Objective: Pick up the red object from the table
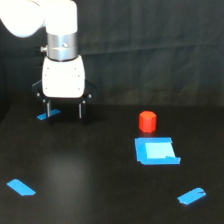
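hand [64, 109] open, empty | red object [147, 121] on table [100, 170], well apart

- A blue tape square [156, 151] lies flat toward the exterior view's right, its middle paler than its edges.
- A blue tape strip [21, 187] lies slanted near the lower left corner.
- Another blue strip [191, 195] lies slanted at the lower right.
- A small blue strip [48, 114] lies farther back on the left.
- A dark wrinkled backdrop [150, 45] hangs behind.

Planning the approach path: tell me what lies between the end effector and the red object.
Only bare table; the exterior view shows nothing between end effector and red object.
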